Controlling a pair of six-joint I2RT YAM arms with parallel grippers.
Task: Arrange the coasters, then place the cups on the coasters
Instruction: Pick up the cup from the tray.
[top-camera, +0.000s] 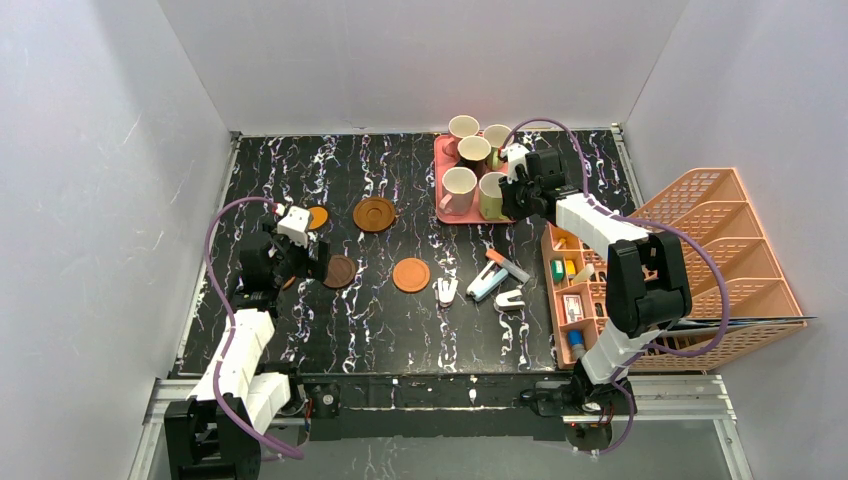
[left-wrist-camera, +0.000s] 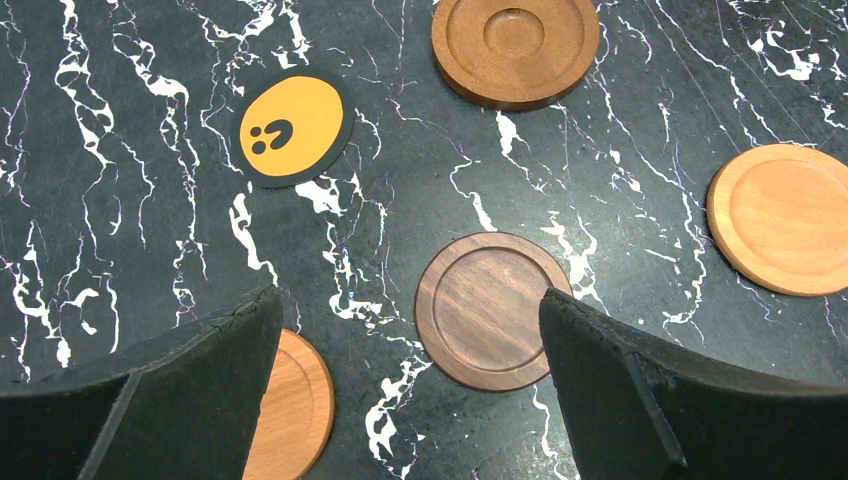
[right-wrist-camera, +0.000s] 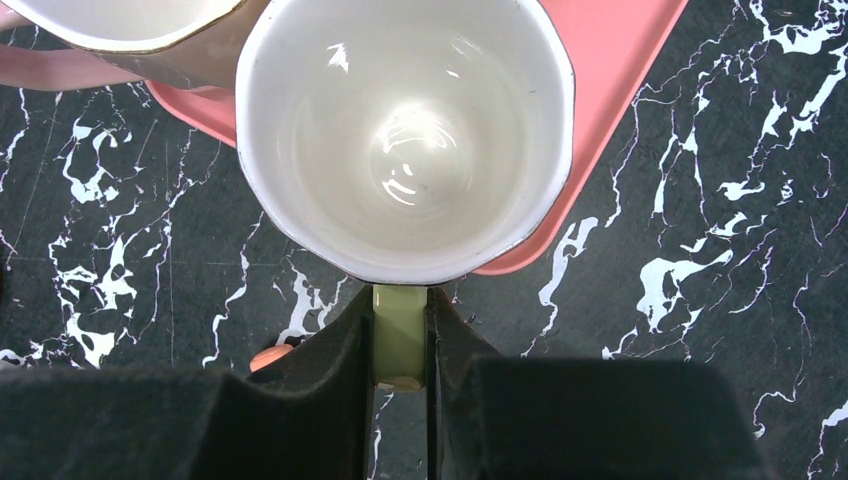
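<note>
since our right gripper (right-wrist-camera: 400, 345) pinches the yellow-green cup (right-wrist-camera: 405, 130) by its glazed handle, the cream bowl sits at twelve o'clock, over the pink tray (right-wrist-camera: 620, 60) corner, possibly lifted. from above, the flat wooden coasters (top-camera: 411, 274) lie at eight o'clock, nearer our wide-open left gripper (left-wrist-camera: 410, 300).

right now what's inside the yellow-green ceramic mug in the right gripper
Nothing: the yellow-green ceramic mug shows a bare glossy cream interior with glare. The right gripper pinches its handle. What lies under its base is covered.
</note>
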